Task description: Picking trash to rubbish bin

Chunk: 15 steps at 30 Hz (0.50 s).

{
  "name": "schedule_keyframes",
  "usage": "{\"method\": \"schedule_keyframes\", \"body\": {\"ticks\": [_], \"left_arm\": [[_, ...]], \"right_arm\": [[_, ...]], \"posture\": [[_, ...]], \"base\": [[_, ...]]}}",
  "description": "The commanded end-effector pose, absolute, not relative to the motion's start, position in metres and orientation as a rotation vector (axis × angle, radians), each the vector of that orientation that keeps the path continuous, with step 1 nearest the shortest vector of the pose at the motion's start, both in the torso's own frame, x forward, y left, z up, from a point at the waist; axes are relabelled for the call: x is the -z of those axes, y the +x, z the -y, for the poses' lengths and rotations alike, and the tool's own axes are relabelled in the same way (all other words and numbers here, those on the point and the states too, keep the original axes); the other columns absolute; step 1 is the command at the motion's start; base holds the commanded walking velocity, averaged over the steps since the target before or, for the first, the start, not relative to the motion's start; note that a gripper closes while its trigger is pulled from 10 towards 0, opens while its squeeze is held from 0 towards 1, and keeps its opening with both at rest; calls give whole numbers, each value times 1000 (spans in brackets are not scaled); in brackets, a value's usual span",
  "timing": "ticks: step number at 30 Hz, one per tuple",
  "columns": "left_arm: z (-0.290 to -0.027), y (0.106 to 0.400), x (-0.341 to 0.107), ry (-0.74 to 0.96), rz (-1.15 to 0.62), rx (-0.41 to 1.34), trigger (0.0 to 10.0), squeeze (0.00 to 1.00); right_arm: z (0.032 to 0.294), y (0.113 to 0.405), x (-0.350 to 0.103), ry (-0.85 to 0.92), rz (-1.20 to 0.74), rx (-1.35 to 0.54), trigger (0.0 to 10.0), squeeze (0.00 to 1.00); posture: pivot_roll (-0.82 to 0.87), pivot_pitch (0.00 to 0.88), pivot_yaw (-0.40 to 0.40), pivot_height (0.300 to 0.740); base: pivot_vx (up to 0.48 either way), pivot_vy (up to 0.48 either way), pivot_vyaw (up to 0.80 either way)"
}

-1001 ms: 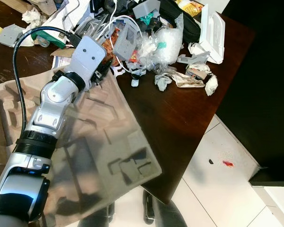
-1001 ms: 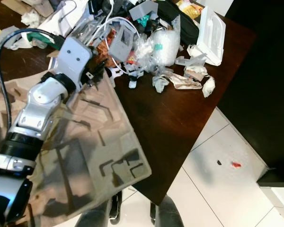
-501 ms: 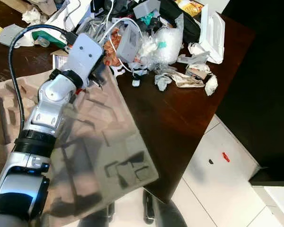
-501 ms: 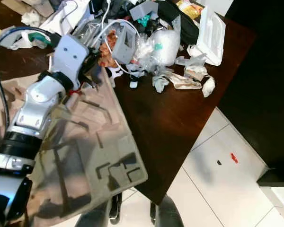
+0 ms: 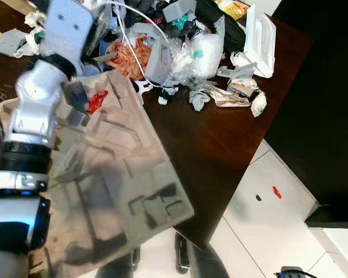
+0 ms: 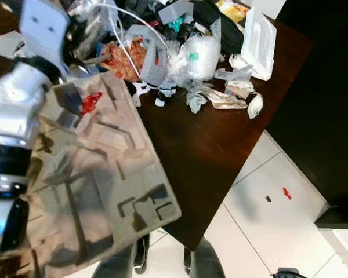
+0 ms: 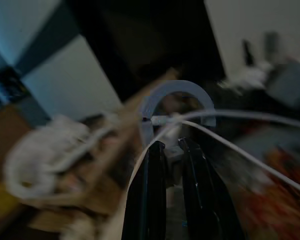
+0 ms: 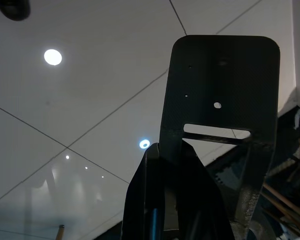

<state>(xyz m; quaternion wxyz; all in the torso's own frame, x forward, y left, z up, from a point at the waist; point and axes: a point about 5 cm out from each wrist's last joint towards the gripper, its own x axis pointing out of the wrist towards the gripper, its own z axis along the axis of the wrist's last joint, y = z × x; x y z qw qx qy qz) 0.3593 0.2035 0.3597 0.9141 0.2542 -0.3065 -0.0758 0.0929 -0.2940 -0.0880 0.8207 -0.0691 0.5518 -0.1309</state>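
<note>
At the far left edge of the dark wooden tabletop [image 5: 220, 145], the left end effector [image 7: 172, 145] reaches into a heap of trash [image 5: 180, 52], its two black fingers [image 7: 149, 190] nearly together with only a narrow gap, and a white cable [image 7: 240, 150] running across just past their tips — whether they pinch it cannot be told, since the wrist view is dark and blurred. Past the tips stands a pale grey arch-shaped piece [image 7: 177, 95]. The silver left arm [image 5: 37, 110] stretches forward from the near left, forearm rising over a large moulded pulp tray [image 5: 116, 174] that overhangs the tabletop's near edge; a small red scrap [image 5: 96, 101] lies in one of its pockets. The heap runs along the far edge: bubble wrap [image 5: 200, 52], orange netting [image 5: 127, 53], a grey plastic block [image 5: 156, 55], crumpled paper [image 5: 258, 104], and a white foam box [image 5: 261, 37] toward the far right corner. Beyond the right edge lies white tiled floor [image 5: 267, 220] with a red speck [image 5: 276, 191] — past it, a black cabinet [image 5: 325, 116]. The right end effector [image 8: 162, 200] points down at the tiled floor, with round lights reflected in it; its finger spacing cannot be made out.
</note>
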Motion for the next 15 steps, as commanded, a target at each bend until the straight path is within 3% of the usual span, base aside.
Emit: {"method": "schedule_keyframes", "body": {"ticks": [1,6,15], "left_arm": [[-215,353,-377,487,685,128,0,0],[-217,349,-392,395,737,134,0,0],[-222,344,-406,384,794,105,0,0]], "right_arm": [[289,72,95,-129,-1251,293,10000,0],[285,75,96,-121,-1250,289,10000,0],[285,78,96,-122,-1244,288,10000,0]], "posture": [[70,329,-41,740],[73,319,-41,740],[71,303,-45,740]], "base": [[0,0,0],[0,0,0],[0,0,0]]}}
